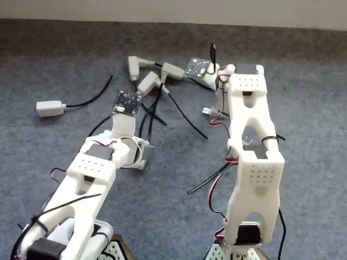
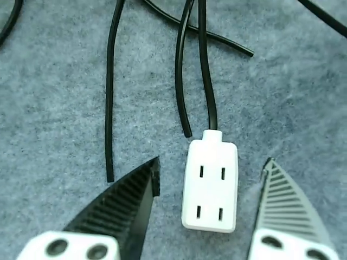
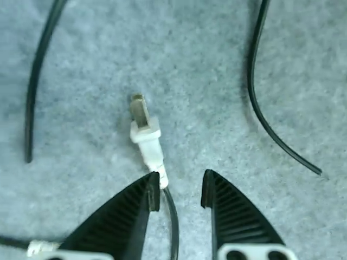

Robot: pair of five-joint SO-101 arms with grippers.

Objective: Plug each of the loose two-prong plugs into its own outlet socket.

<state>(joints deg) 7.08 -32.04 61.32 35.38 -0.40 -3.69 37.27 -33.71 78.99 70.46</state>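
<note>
1. My left gripper (image 2: 212, 161): jaws released and spread wide; the outlet socket (image 2: 210, 187) lies flat on the grey carpet (image 2: 54, 108) between my two fingers, touching neither; its slotted face is up, with four slots in two pairs; its black cord (image 2: 206, 70) leaves the end farther from my wrist.
2. My right gripper (image 3: 180, 181): jaws released, grasping nothing; the two-prong plug (image 3: 146, 138) lies on the carpet just ahead of one fingertip (image 3: 146, 197), prongs pointing away from me; its thin cord (image 3: 172, 216) runs back between my fingers.
3. Loose cord (image 2: 110, 108): black; it lies beside the socket, and its cut end rests near my left finger.
4. High view: my left arm (image 1: 89, 168) and right arm (image 1: 252, 135) stretch side by side over the carpet; a cluster of white blocks (image 1: 149, 82) on black cords lies ahead of them; a lone white block (image 1: 50, 108) lies well apart on my left side.
</note>
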